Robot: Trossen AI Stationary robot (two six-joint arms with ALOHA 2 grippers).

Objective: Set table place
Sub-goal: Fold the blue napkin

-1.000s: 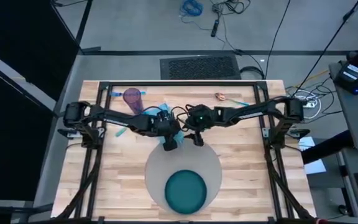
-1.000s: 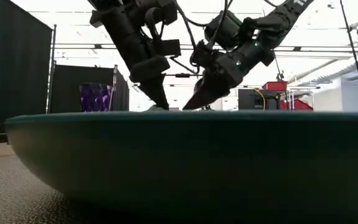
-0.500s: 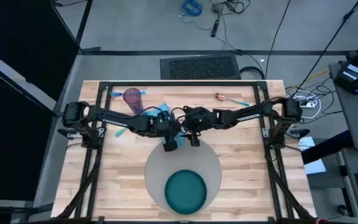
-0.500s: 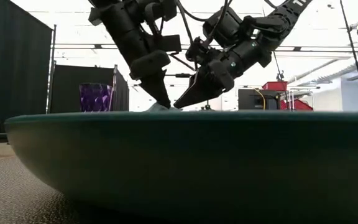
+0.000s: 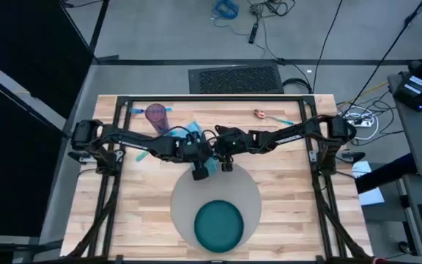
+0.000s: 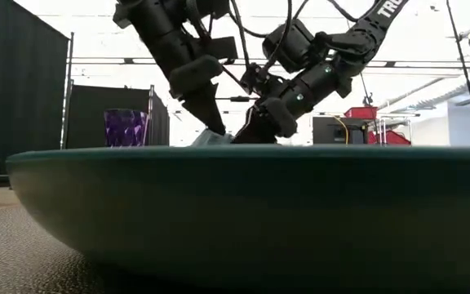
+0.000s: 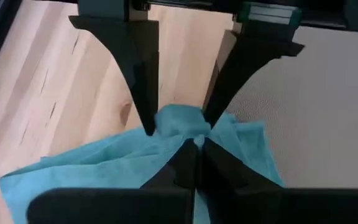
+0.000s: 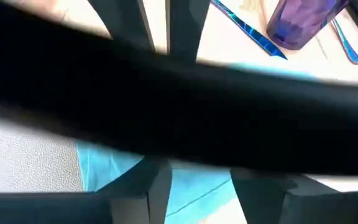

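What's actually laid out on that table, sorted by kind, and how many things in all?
Placemat: 1
Plate: 1
Napkin: 1
Purple cup: 1
Blue-handled utensils: 3 that I can make out
Total: 7

The pale wood surface [image 5: 284, 183] is showing matt grain; the soft blue cloth napkin [image 7: 104, 165] is lying rumpled beside a pebbled grey placemat [image 7: 316, 106].

my arms: matte black, chunky joints, loose black cables looping, white lettering on right forearm, tiny green LED.
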